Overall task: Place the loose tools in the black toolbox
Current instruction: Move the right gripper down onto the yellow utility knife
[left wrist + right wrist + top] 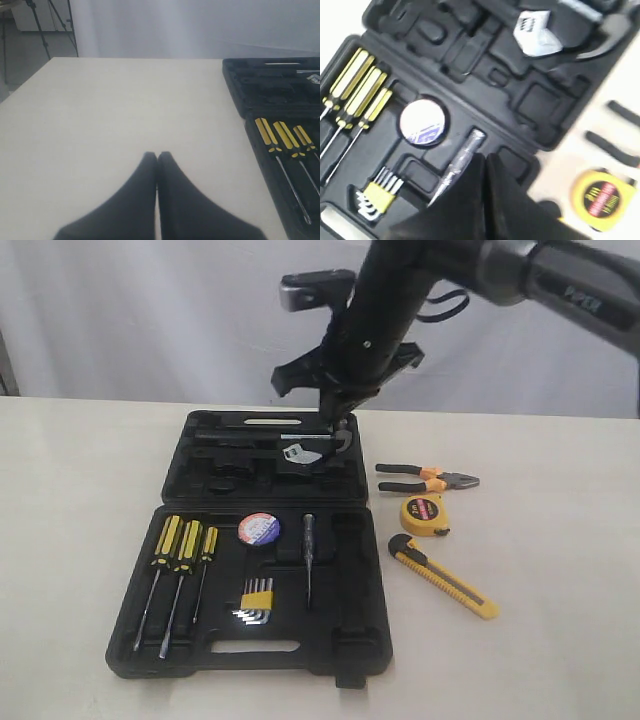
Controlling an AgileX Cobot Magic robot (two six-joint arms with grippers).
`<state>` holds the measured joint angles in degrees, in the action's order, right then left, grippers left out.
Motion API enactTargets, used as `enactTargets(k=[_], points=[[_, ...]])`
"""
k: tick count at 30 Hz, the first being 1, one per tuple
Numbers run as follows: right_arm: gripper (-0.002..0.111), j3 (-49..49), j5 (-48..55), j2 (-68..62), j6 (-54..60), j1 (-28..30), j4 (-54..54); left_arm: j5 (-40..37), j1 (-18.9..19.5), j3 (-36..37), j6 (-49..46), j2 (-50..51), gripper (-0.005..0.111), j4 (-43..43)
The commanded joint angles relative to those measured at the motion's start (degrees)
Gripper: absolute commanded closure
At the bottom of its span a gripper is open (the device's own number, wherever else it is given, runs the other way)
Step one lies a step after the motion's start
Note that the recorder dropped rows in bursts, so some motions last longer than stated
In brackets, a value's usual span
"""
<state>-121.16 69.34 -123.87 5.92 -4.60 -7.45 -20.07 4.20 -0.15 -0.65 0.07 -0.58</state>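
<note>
The right arm's jaws are pressed tight together with nothing between them, hanging above the open black toolbox (350, 570). In the exterior view the right arm (385, 310) comes down over the far half, toward its three o'clock end, just by the silver head of an adjustable wrench (300, 453) lying in a recess there (black on black, so I cannot tell whether the tips touch anything). The left arm's jaws are also closed, tip to tip and empty, over bare bench (70, 540), apart from the screwdriver side of the box.

In the near half, the tape roll (258, 529) sits in a round recess. At its nine o'clock lie three yellow-and-black screwdrivers (185, 545), at its six o'clock the hex key set (257, 600), and at its four o'clock a slim silver tester screwdriver (308, 560).

Three loose tools lie on the bench outside the box, on its three o'clock side. The tape measure (425, 514) is near the case's edge, the pliers (430, 478) lie at its twelve o'clock, and the utility knife (445, 578) lies slantwise at its five o'clock.
</note>
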Motion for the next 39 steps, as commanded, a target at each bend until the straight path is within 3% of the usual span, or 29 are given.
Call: enactTargets(k=[1,10,21,33,35,39], points=[[0.109,4.13,0.62,5.36,0.51,4.82,0.01,0.45,-0.27,0.15,0.24,-0.07,0.107,0.58],[0.109,23.50,0.62,16.20,0.51,12.44,0.01,0.45,-0.27,0.15,0.24,-0.07,0.107,0.58],[0.109,45.02,-9.85,19.79,4.16,13.09,-0.18,0.45,-0.27,0.15,0.24,-0.07,0.107,0.58],[0.107,47.63,-12.71,19.79,8.47,12.98,-2.01,0.45,-0.27,0.15,0.24,-0.07,0.107,0.58],[0.098,47.63,-13.78,19.79,8.47,12.98,-2.01,0.45,-0.27,0.15,0.24,-0.07,0.107,0.58],[0.061,47.63,-15.54,19.68,8.90,12.98,-2.51,0.45,-0.27,0.15,0.24,-0.07,0.107,0.58]])
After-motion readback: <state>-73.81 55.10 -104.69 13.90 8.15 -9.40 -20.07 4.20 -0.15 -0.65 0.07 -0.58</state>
